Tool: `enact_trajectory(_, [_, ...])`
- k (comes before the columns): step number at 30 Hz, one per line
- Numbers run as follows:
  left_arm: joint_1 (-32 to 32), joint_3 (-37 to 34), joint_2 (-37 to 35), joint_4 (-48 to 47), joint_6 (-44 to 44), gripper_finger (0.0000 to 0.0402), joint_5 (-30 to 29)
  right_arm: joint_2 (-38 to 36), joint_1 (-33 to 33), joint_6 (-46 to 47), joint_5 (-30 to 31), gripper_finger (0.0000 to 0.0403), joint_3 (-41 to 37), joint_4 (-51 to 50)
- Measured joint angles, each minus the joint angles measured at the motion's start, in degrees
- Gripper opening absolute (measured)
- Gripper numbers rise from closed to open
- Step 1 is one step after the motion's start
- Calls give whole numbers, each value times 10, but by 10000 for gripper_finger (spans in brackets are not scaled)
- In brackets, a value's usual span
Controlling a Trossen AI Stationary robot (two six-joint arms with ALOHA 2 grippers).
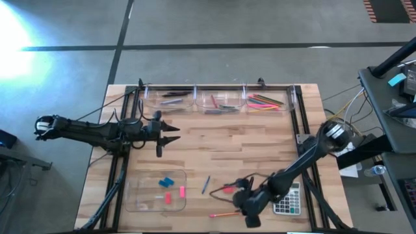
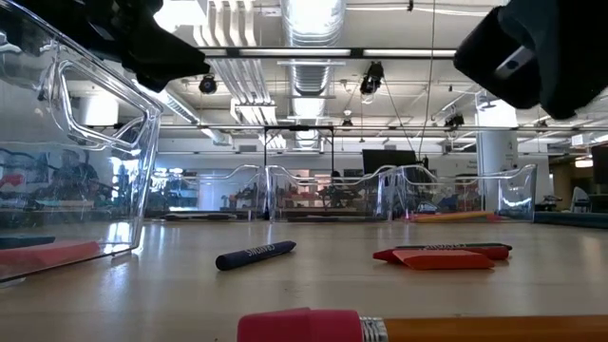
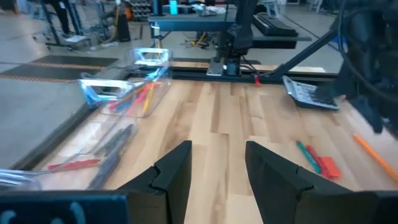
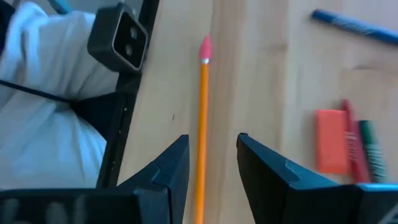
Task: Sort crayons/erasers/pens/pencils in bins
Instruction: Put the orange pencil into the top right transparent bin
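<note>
An orange pencil [image 4: 203,124] with a pink eraser tip [image 4: 206,48] lies flat near the table's front edge [image 1: 224,212]. My right gripper [image 4: 212,140] hovers open over it, one finger on either side of the pencil's line, clear of it; in the high view the gripper [image 1: 248,207] is at the near right. Beside the pencil lie a red and a green crayon with an orange eraser [image 4: 331,142] and a dark blue stick [image 1: 205,184]. My left gripper [image 1: 170,133] waits open above the table's left middle, holding nothing.
Three clear bins [image 1: 221,101] line the far edge, holding dark pens, crayons and bright pencils. A shallow clear tray [image 1: 140,201] at the near left holds blue and pink erasers. A grey calculator [image 1: 288,200] lies under my right arm. Bare wood fills the middle.
</note>
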Motion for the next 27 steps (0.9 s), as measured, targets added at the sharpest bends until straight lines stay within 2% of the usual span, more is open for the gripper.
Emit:
enact_trajectory(4, [0, 0, 3, -1, -8, 137, 10, 56, 10, 0, -1, 123, 40, -3])
enact_trajectory(10, [0, 0, 1, 1, -8, 137, 14, 111, 9, 0, -35, 123, 82, -10])
enact_trajectory(27, [0, 0, 0, 0, -8, 137, 15, 177, 10, 11, -29, 118, 106, -90])
